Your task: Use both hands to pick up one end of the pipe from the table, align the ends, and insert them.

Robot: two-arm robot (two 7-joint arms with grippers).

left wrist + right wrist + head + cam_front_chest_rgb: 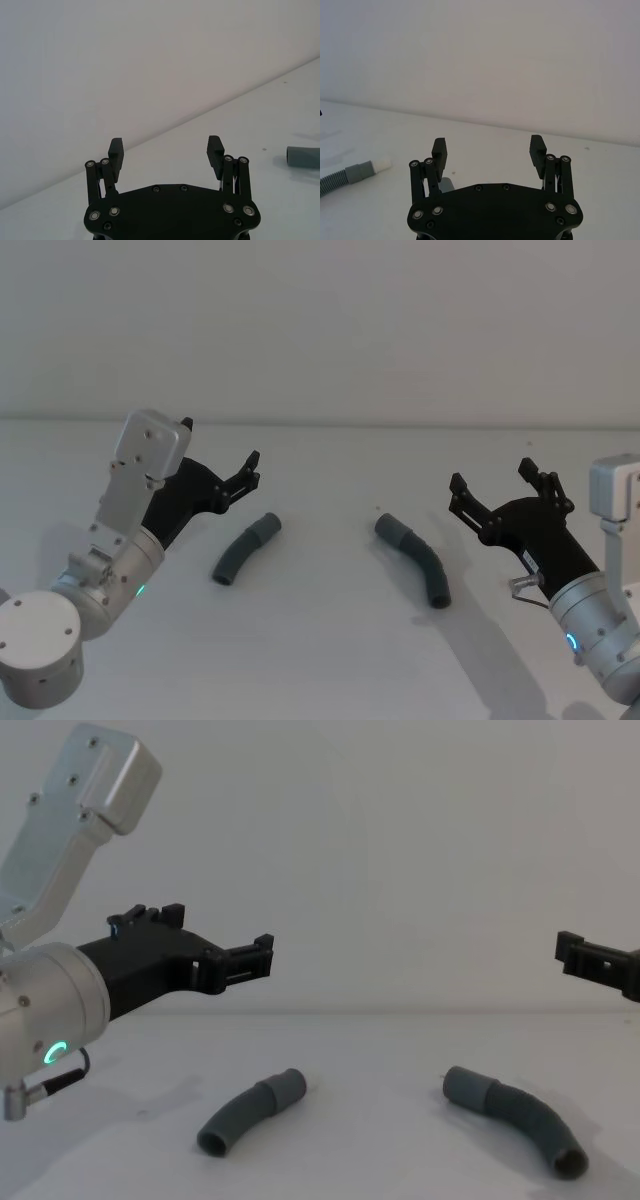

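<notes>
Up close in its own wrist view, the left tool (165,145) has its jaws spread wide with nothing between them, and the right tool (489,145) looks exactly the same.

So the pipe is two pieces lying on the desk (320,660) between the tools, well apart from each other. The left hose piece (245,550) and right hose piece (415,558) each curve away, with their smooth cuffs pointing roughly toward the middle. Each tool hangs above the desk on the outer side of its own piece, not touching it.

Handling guess: these look light and bendy, with ribbed bodies that'll flex and spring if you pinch them mid-length. I'd grab right behind the cuff (268,528), where it's stiffer, so the end points where you want it. The ribs should help against slipping.

Fun bit about the views: from the head, the left piece just ends in grey, but the right wrist view shows a narrower white tip (382,164) sticking out of that cuff. The chest view shows how high both tools sit off the desk, plus the hollow outer ends. The left wrist view catches one cuff at its edge, and I can't tell whose. Behind everything there's a plain wall (320,320).
</notes>
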